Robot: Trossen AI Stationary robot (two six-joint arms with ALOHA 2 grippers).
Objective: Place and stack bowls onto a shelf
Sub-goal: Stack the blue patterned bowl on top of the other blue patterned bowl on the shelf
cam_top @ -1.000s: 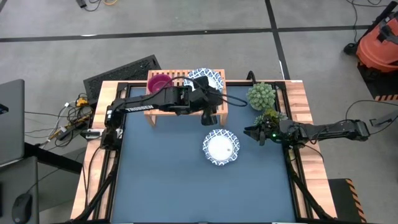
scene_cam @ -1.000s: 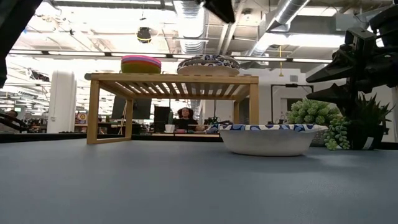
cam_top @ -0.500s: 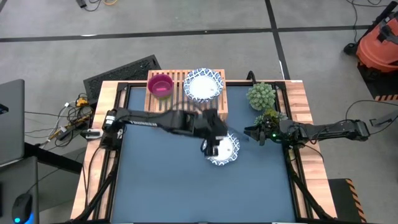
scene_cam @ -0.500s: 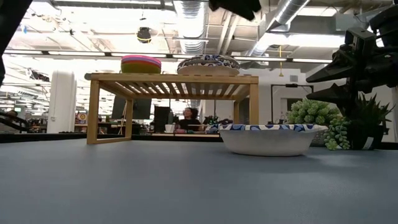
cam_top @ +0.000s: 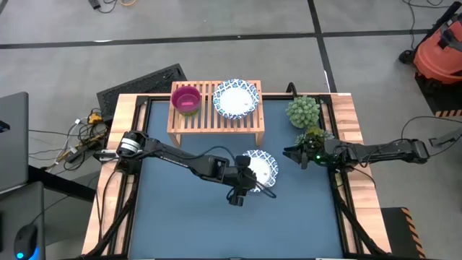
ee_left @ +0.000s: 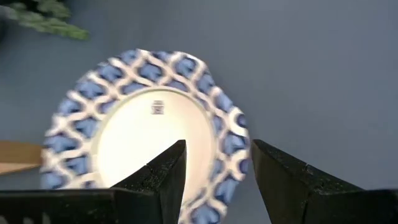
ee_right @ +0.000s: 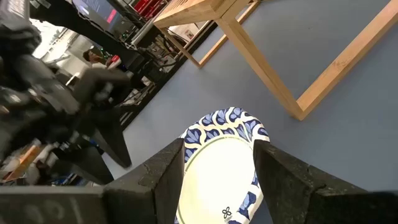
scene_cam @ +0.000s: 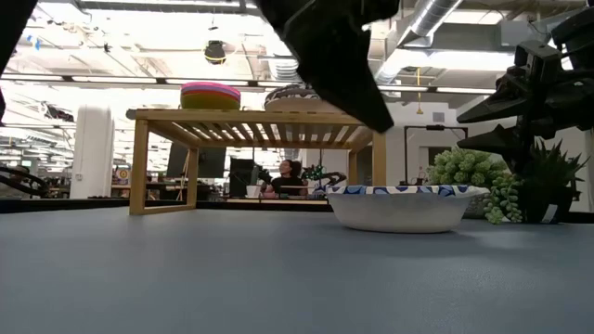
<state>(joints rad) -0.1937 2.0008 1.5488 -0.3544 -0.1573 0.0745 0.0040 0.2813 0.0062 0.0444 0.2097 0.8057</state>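
The table [cam_top: 180,209] is seen from straight overhead and, at surface level, across it; the patterned bowl [cam_top: 261,168] is shared by all four views, apparently closest in the wrist views.

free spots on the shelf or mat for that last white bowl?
Shelf: bare slats along its near edge and between the magenta bowl stack and the white bowl on it. Mat: the near half is free. Crowded: around the white bowl on the mat, with the left hand beside it and the right hand and plants nearby.

I can read no words or numbers here; the small mark inside the white bowl [ee_left: 157,107] is too blurred to read.
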